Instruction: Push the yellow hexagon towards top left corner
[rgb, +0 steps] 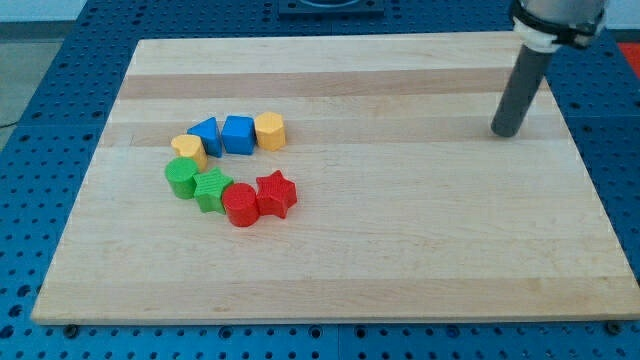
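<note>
The yellow hexagon (270, 131) sits on the wooden board at the right end of a row of blocks, touching a blue cube (238, 134). My tip (506, 133) rests on the board far to the view's right of the hexagon, at about the same height in the view, apart from all blocks. Left of the cube is a blue triangle block (205, 135), then a yellow block (189, 151).
Below the row lie a green cylinder (182, 179), a green star (211, 189), a red cylinder (240, 204) and a red star (276, 194), curving in an arc. The wooden board (400, 250) sits on a blue perforated table.
</note>
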